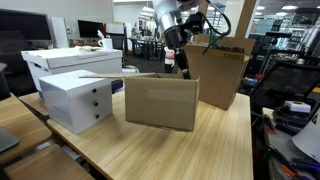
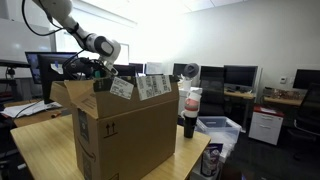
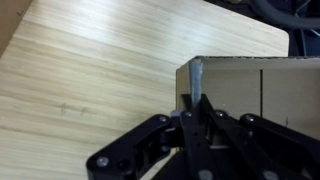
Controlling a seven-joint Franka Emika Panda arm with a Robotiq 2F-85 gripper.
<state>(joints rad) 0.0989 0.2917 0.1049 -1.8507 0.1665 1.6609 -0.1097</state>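
My gripper [image 3: 190, 120] is shut on the side wall of the smaller cardboard box, whose edge runs on past the fingertips. In the wrist view this edge runs to the corner of the box [image 3: 250, 85], with the wooden table [image 3: 90, 70] beside it. In an exterior view the gripper [image 1: 183, 66] holds the right side wall of the smaller cardboard box, by the tall open cardboard box [image 1: 218, 78]. In an exterior view the gripper [image 2: 101, 78] is at the far rim of the large box [image 2: 125, 135].
Two white boxes [image 1: 75, 95] stand on the table beside the smaller cardboard box. A dark bottle [image 2: 190, 112] stands next to the large box. Monitors, desks and chairs fill the office behind. The table edge [image 1: 250, 140] runs along one side.
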